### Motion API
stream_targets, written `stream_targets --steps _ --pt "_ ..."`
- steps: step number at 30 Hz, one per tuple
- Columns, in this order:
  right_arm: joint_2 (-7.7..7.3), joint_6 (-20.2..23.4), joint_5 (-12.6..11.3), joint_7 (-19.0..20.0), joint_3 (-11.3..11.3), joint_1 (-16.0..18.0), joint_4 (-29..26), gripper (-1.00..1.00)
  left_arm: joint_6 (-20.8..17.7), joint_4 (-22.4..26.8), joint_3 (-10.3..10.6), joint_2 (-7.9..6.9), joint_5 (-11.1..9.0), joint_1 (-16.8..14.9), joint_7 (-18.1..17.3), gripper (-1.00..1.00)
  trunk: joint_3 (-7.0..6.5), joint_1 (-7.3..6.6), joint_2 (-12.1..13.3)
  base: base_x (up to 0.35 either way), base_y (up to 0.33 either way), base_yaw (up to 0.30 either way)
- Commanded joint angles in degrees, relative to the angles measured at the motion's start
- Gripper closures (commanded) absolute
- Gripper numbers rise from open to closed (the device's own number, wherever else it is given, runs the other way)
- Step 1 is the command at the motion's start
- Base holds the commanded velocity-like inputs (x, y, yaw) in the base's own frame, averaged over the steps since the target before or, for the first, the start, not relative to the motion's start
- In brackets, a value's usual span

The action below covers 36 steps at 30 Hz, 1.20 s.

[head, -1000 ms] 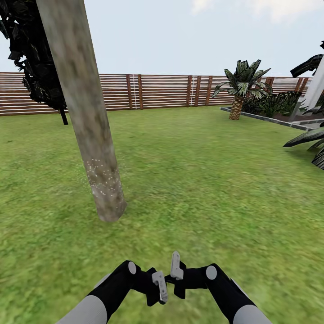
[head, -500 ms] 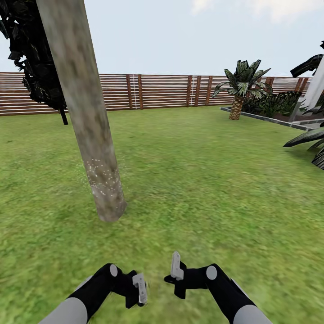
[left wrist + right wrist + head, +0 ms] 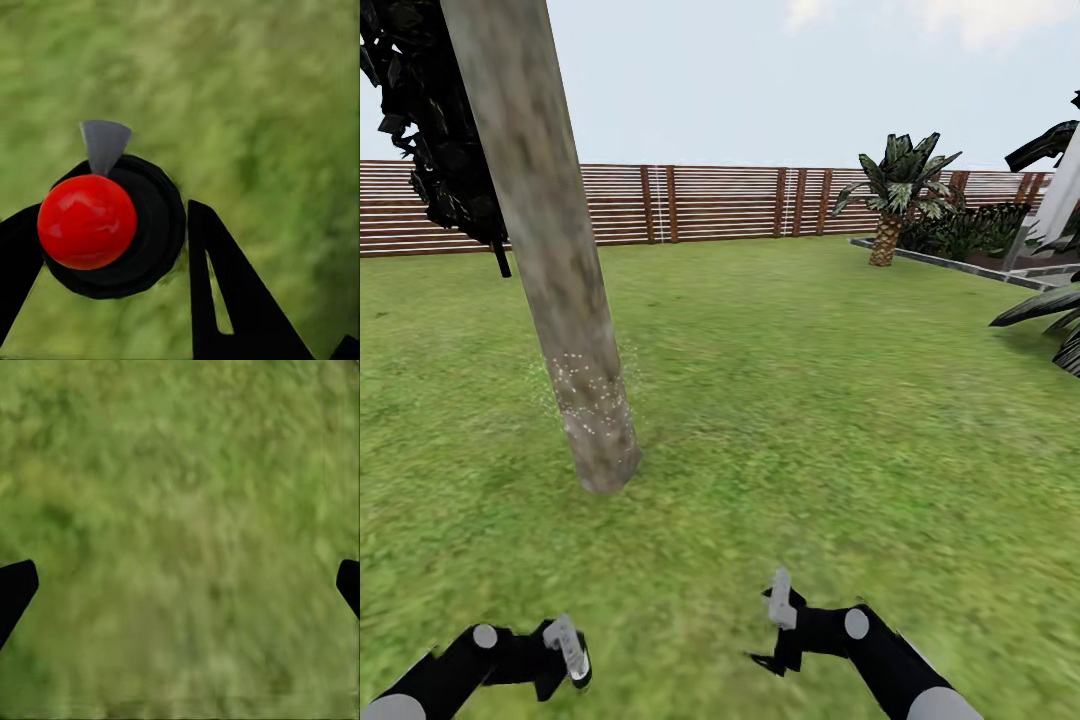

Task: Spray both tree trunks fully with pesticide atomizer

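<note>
Tree trunk (image 3: 550, 240): thick, round, branchless column of blotchy grey-brown bark, leaning slightly in the head view, rooted in the lawn (image 3: 810, 400) ahead and to the left of the robot. A band of pesticide (image 3: 588, 395), fine white specks, dots the lower trunk just above its base; the bark above that band is bare.

Pesticide atomizer (image 3: 112, 225): seen from above in the left wrist view as a black round body topped by a glossy red ball, with a small grey wedge-shaped nozzle at its rim. It sits between the dark fingers (image 3: 225, 300) of the left gripper (image 3: 105, 255), which is clamped on it, over blurred grass. In the head view the left gripper (image 3: 565, 655) is low at the left edge, and a pale grey piece shows at its tip; the red top cannot be made out there.

Right gripper (image 3: 180, 585): jaws spread wide apart, only the two black tips at the frame edges, nothing but grass between them. In the head view it (image 3: 780, 615) hangs low at the right, well apart from the left.

Surroundings, head view: brown horizontal-slat fence (image 3: 720, 200) across the far side; a small palm-like plant (image 3: 895, 190) by a raised bed at right; dark foliage (image 3: 430, 120) behind the trunk.

Writing, brands, labels: none legible on any item.
</note>
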State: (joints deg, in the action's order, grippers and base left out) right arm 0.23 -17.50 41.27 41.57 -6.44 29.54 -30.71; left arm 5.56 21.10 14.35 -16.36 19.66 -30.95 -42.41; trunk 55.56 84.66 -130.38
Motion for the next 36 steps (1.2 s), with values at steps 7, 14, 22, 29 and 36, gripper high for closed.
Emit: stream_targets --steps 7,14,22,29,36 --pt "-0.5 -5.3 -14.7 -53.6 0.1 -0.2 27.0 -1.0 14.2 -14.5 0.2 2.27 -29.1 3.4 31.1 1.0 0.05 -0.01 0.0 0.0 0.0 0.0" --pt "-0.86 -16.3 -28.7 -58.3 -0.1 -4.7 28.7 -1.0 19.2 -16.9 0.1 4.32 -38.8 8.9 34.6 1.0 0.05 -0.01 0.0 0.0 0.0 0.0" --pt "-0.3 -16.3 -29.1 -58.8 0.0 -4.8 28.5 -1.0 19.3 -17.0 0.1 5.2 -39.3 9.4 34.6 1.0 0.05 -0.01 0.0 0.0 0.0 0.121" --pt "0.8 -16.4 -29.2 -58.9 0.1 -4.8 28.7 -1.0 19.3 -16.9 0.1 5.28 -39.5 10.0 34.6 1.0 0.08 -0.01 0.0 0.0 0.0 0.276" --pt "1.34 -16.3 -29.2 -66.4 0.0 -4.8 28.7 -1.0 19.3 -17.0 0.1 5.75 -39.5 10.0 34.7 1.0 0.23 -0.01 0.0 0.0 0.0 0.279"
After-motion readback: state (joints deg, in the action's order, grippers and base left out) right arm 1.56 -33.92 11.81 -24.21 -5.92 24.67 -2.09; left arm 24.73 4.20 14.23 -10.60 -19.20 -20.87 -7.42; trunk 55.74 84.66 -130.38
